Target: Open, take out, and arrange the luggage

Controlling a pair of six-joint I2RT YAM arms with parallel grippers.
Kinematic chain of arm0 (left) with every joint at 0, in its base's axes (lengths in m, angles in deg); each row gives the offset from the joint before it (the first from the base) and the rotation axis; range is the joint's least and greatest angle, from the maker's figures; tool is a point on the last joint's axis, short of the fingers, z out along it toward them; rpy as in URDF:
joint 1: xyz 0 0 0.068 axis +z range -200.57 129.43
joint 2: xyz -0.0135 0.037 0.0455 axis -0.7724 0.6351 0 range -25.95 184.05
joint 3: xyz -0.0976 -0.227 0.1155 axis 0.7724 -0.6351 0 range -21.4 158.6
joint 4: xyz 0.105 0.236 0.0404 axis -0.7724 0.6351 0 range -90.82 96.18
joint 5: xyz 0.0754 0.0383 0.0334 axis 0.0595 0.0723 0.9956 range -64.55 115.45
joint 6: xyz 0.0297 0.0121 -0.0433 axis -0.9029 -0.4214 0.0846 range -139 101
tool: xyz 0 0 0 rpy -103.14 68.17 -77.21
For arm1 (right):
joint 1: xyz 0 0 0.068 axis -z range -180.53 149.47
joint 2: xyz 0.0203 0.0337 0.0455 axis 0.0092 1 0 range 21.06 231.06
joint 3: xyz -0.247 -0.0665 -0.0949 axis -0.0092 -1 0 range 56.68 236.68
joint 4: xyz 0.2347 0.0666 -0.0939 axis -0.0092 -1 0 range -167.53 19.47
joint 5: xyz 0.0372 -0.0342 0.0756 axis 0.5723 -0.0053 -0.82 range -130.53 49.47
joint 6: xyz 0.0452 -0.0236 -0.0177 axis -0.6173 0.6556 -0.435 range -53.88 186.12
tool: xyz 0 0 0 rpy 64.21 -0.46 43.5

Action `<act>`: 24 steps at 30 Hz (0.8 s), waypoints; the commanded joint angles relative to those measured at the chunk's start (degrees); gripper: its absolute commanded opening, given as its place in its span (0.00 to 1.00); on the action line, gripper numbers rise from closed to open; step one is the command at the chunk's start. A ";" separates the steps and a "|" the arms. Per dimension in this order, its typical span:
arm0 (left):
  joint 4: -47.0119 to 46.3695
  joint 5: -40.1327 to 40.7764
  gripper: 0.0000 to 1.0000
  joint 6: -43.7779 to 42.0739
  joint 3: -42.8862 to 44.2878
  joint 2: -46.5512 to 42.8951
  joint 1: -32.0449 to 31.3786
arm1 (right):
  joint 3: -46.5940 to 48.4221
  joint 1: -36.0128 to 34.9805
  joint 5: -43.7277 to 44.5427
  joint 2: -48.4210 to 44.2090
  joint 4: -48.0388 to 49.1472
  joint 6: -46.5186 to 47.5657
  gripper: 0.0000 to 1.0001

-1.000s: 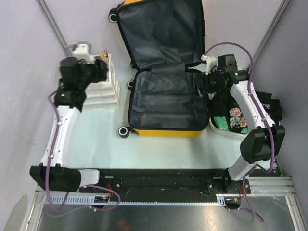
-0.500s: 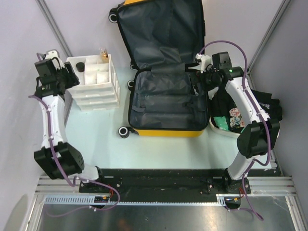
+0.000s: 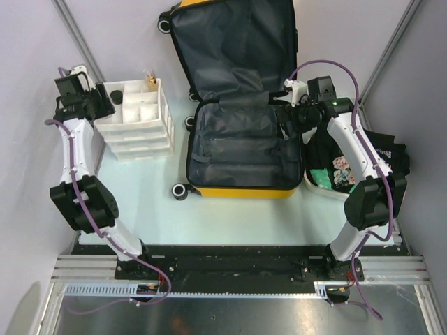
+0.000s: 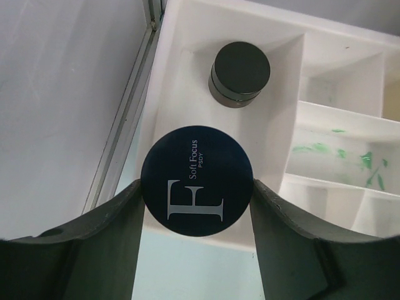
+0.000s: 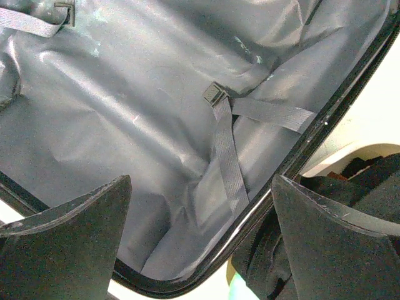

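The luggage (image 3: 241,192), a yellow hard-shell suitcase, lies open mid-table, its lid propped up at the back and its dark grey lining (image 5: 125,106) bare. My right gripper (image 3: 285,118) hangs open over the case's right rim; nothing lies between its fingers (image 5: 201,194), only lining and a grey strap (image 5: 228,150). My left gripper (image 3: 105,105) is shut on a round dark compact (image 4: 197,179) lettered "F Soft Focus". It holds the compact just above the left compartment of the white drawer unit (image 3: 140,129), where a black jar (image 4: 240,74) sits.
A small bottle (image 3: 149,77) stands at the back of the drawer unit. A white tub (image 3: 325,187) of dark clothes sits right of the suitcase, under my right forearm. Green smears mark a compartment (image 4: 337,150). Slanted frame posts stand at both back corners.
My left arm has swung to the left above the drawer unit, still gripping the compact. My right gripper has shifted slightly left.
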 commanded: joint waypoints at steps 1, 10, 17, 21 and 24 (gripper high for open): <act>-0.89 0.59 0.48 -3.81 2.86 1.99 -0.57 | -0.32 -0.25 1.21 -2.85 0.36 -0.38 1.00; -0.81 1.99 0.65 -5.13 2.78 4.55 -1.53 | -0.32 -0.08 1.74 -2.85 0.19 0.06 1.00; -0.81 3.67 0.88 -4.88 1.37 0.86 -1.89 | 0.03 0.01 1.56 -2.59 0.19 0.06 1.00; -0.72 3.84 0.91 -5.40 1.89 -1.69 -2.15 | 0.91 0.01 0.95 -2.24 0.19 0.15 1.00; -0.81 3.58 0.92 -6.01 3.21 -3.97 -2.41 | 2.92 0.54 0.16 -1.97 0.80 0.59 1.00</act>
